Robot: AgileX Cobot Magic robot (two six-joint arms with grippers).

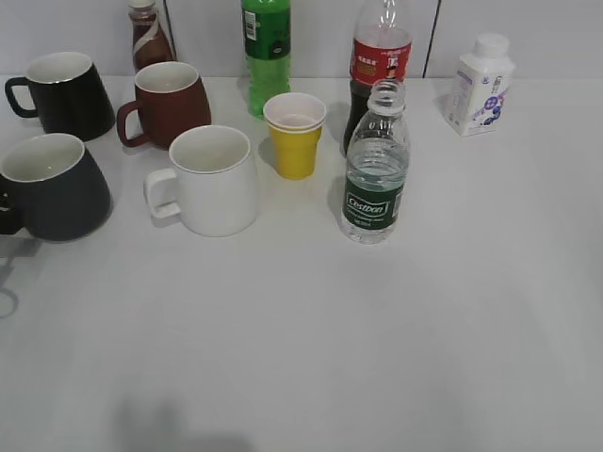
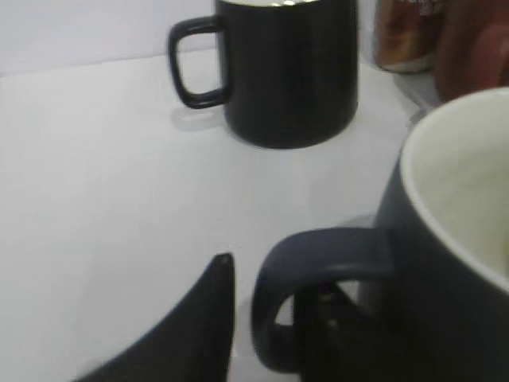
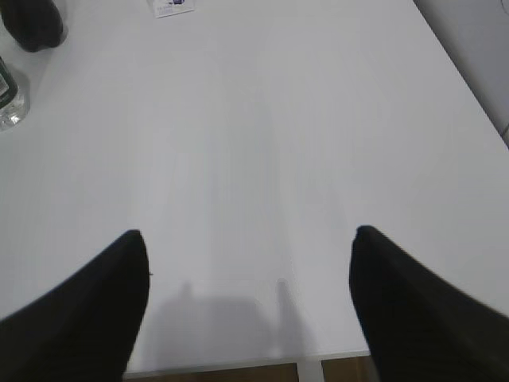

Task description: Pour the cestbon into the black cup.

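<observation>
Left gripper [image 2: 270,318] fingers straddled the black cup [image 1: 49,186] handle, closure unclear; right gripper [image 3: 248,255] fingers wide, empty; cestbon [image 1: 375,165] uncapped; grip mid-body, stay upright.

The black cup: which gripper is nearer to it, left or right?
Left. The left gripper is at the handle of the black cup, one finger passing through the loop. The right gripper hangs open above bare table, far from that cup.

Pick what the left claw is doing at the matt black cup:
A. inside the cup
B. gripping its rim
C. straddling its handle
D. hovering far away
C: in the left wrist view the left claw has one finger outside the black cup's handle and another behind the loop.
</observation>
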